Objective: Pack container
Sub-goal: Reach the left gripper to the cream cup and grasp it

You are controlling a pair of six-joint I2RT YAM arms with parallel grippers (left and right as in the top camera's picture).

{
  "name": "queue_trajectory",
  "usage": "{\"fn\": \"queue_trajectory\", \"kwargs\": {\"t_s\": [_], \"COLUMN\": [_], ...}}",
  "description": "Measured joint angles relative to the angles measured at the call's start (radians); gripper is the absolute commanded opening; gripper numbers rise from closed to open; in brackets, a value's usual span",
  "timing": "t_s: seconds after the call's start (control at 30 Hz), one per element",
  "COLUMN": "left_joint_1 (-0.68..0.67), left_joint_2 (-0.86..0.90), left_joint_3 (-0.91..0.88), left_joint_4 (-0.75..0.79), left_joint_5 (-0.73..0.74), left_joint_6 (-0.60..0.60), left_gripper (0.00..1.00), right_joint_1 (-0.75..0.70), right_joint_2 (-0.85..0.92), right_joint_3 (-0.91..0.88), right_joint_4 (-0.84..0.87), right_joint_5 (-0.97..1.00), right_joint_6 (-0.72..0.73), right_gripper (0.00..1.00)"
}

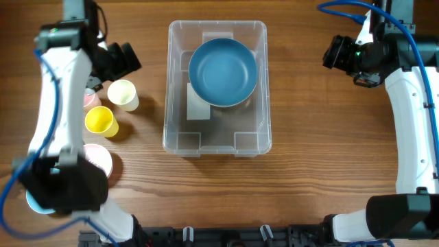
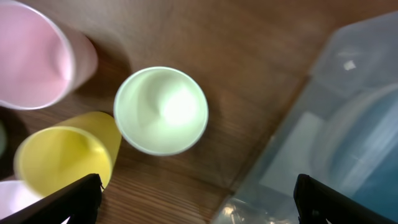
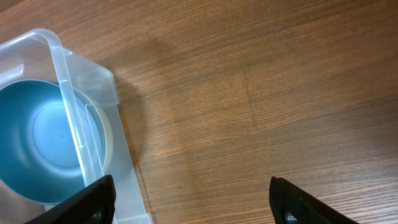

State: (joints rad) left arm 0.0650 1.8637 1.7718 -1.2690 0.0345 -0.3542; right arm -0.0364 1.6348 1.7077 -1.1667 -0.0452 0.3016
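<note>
Inside container (image 1: 218, 137): blue bowl (image 1: 223, 72) | left jaws apart | right jaws apart

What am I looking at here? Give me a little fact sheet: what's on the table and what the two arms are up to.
Bin: clear container, mid table
Already inside: blue bowl
Waiting outside, left of it: pale green cup, yellow cup, pink cup
Left gripper: open, empty, above the cups
Right gripper: open, empty, above bare wood right of the container
</note>
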Motion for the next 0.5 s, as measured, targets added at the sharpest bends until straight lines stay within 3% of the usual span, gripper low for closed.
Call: {"fn": "queue_trajectory", "kwargs": {"t_s": [0.2, 0.4, 0.43, 0.5], "left_joint_1": [0.000, -0.016, -0.024, -0.042], "left_joint_2": [0.263, 0.271, 0.272, 0.271], "left_joint_3": [0.000, 0.000, 0.000, 0.000], "left_joint_4": [0.018, 0.076, 0.077, 0.084], "left_joint_5": [0.000, 0.000, 0.000, 0.000], "left_joint_6": [0.000, 0.000, 0.000, 0.001], "left_gripper": [0.96, 0.98, 0.96, 0.80], "right_joint_1": [0.000, 0.000, 0.000, 0.000], "right_joint_2": [0.000, 0.000, 0.000, 0.000], "right_joint_3": [0.000, 0.000, 0.000, 0.000], "right_joint_4": [0.000, 0.000, 0.000, 0.000], "right_joint_5": [0.000, 0.000, 0.000, 0.000], "right_joint_6": [0.000, 0.000, 0.000, 0.000], "right_gripper": [0.80, 0.80, 0.80, 0.80]}}
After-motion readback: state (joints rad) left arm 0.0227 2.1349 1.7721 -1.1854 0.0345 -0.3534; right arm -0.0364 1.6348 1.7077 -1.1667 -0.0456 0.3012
